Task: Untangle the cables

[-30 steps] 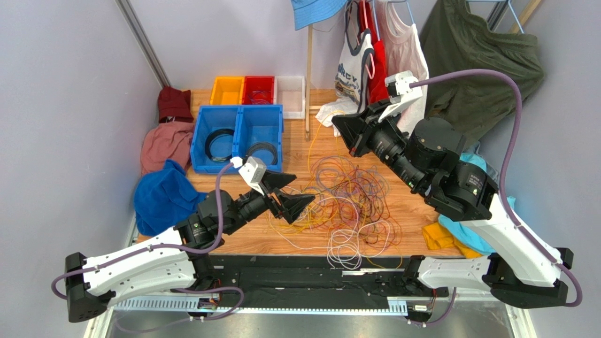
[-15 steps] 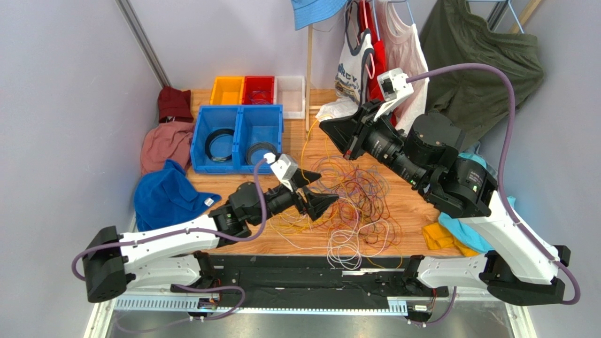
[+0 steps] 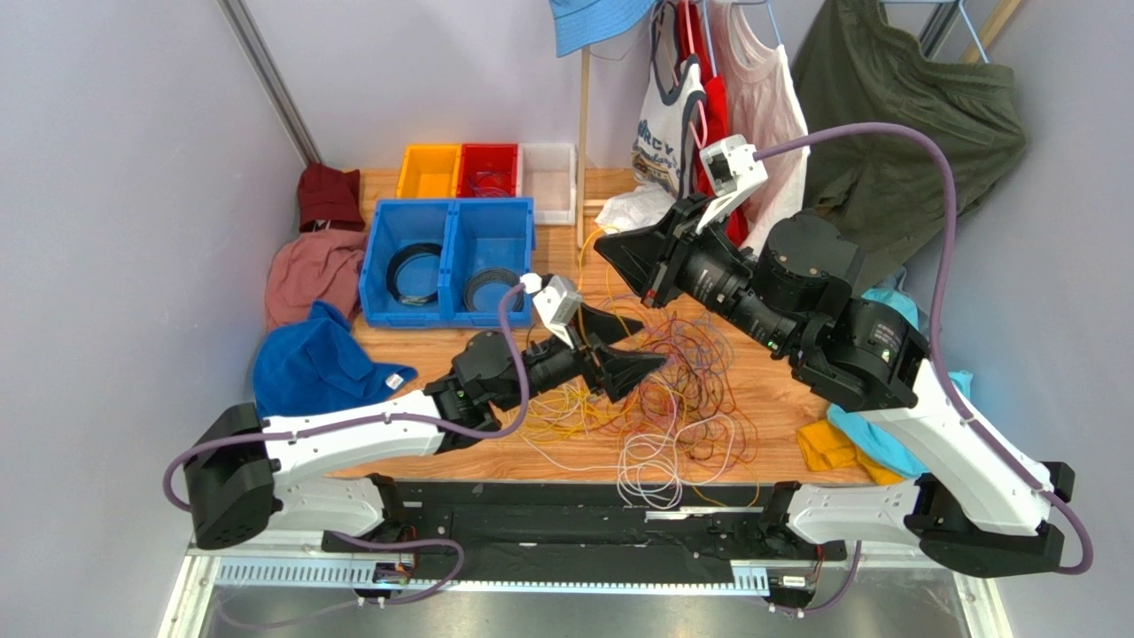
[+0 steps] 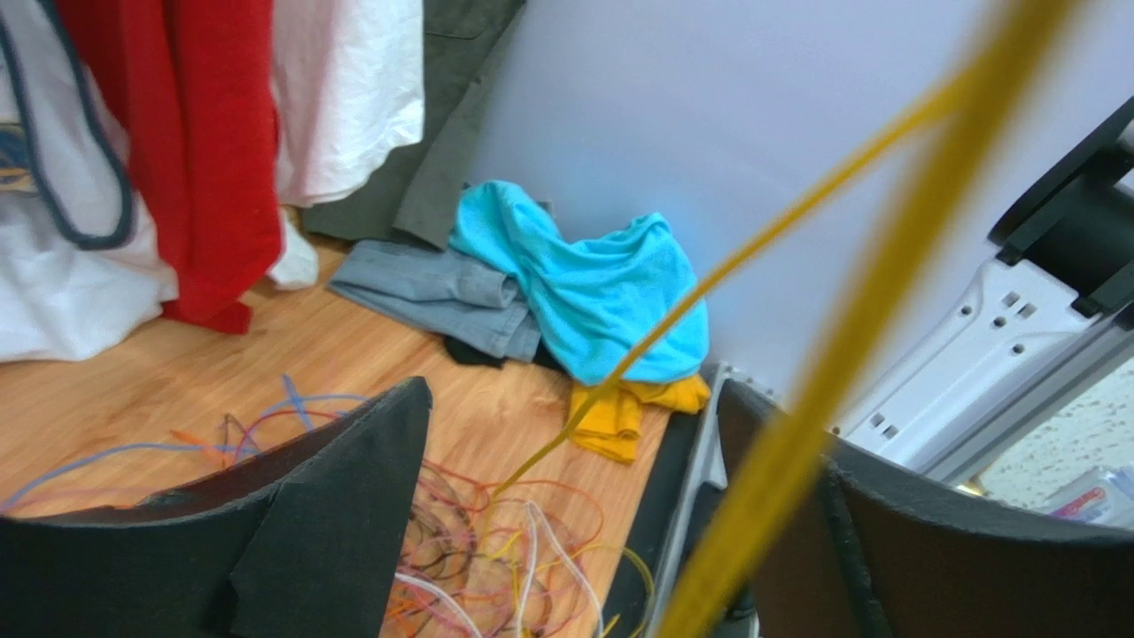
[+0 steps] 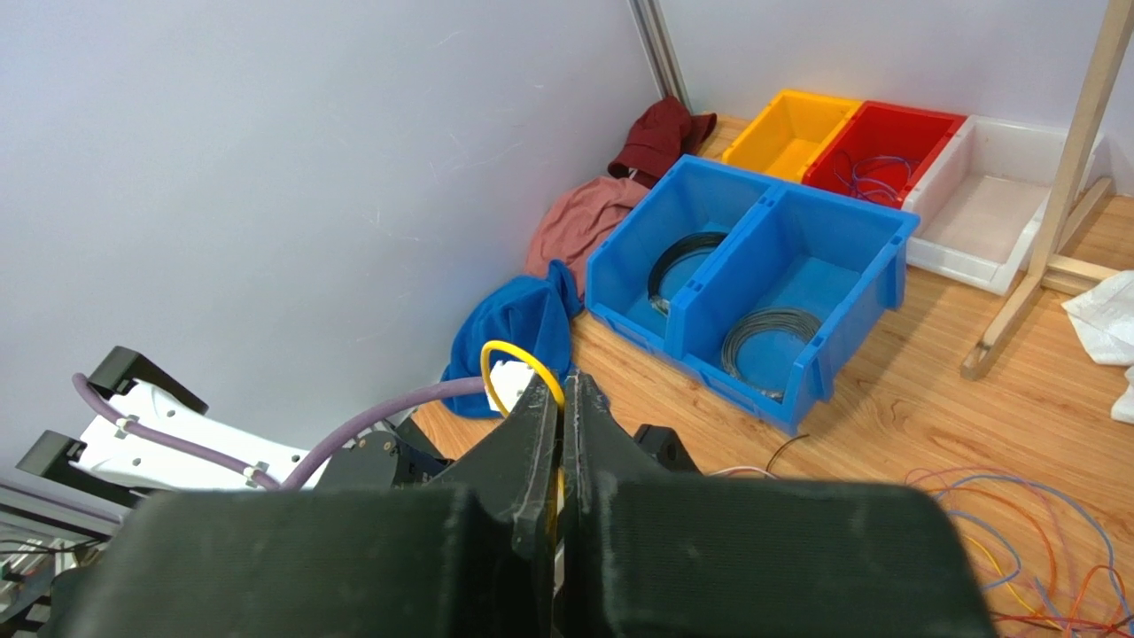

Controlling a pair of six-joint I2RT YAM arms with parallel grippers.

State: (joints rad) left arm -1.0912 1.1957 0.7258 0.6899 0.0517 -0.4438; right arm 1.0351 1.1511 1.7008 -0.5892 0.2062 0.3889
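With a yellow cable [image 4: 815, 386] being pinched by the right gripper [image 5: 559, 386] (left gripper [image 3: 652, 340] spread, empty), the tangle [image 3: 679, 386] risks being yanked tight.

Only the letters "RCY" are showing clearly enough to read; the white hanging cloth [image 3: 662, 126] at the back of the tabletop is carrying a blue print [image 3: 651, 141], but the rest of it is looking too small and blurry to make out.
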